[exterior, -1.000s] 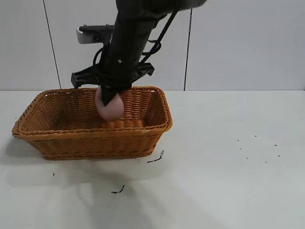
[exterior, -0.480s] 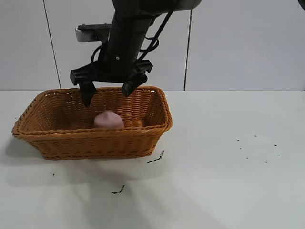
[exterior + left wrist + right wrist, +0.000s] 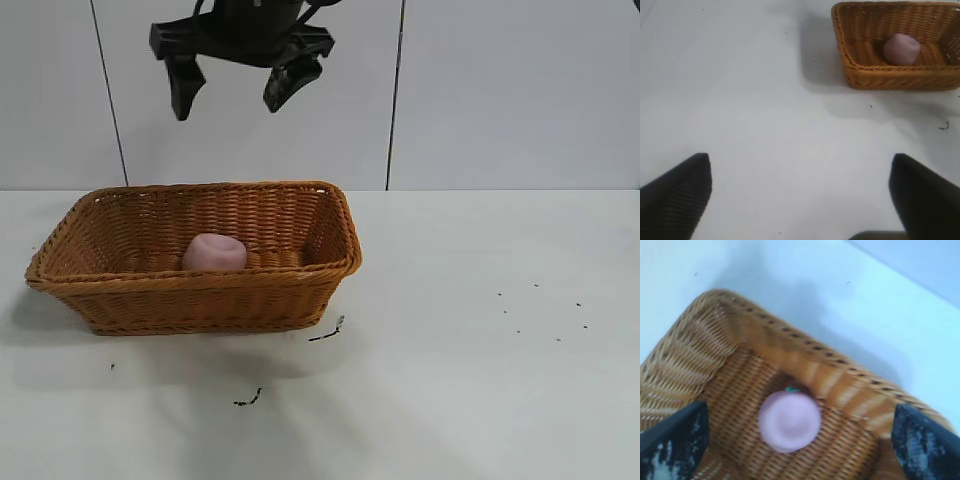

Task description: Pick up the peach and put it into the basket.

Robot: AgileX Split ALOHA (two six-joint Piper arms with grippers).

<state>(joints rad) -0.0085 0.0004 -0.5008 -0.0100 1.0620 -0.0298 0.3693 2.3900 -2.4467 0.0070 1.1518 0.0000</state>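
Note:
The dusty-pink peach lies on the floor of the orange-brown wicker basket at the table's left. My right gripper hangs high above the basket, open and empty, well clear of the rim. In the right wrist view the peach sits inside the basket, straight below the open right gripper. My left gripper is open and empty over bare table, far from the basket and the peach. The left gripper is outside the exterior view.
The white table stretches to the right of the basket. Small dark scraps lie just in front of the basket, and a few specks lie at the right. A pale wall stands behind.
My right gripper opened and let go of the peach, then rose well above the basket. The peach dropped to the basket floor and settled slightly left.

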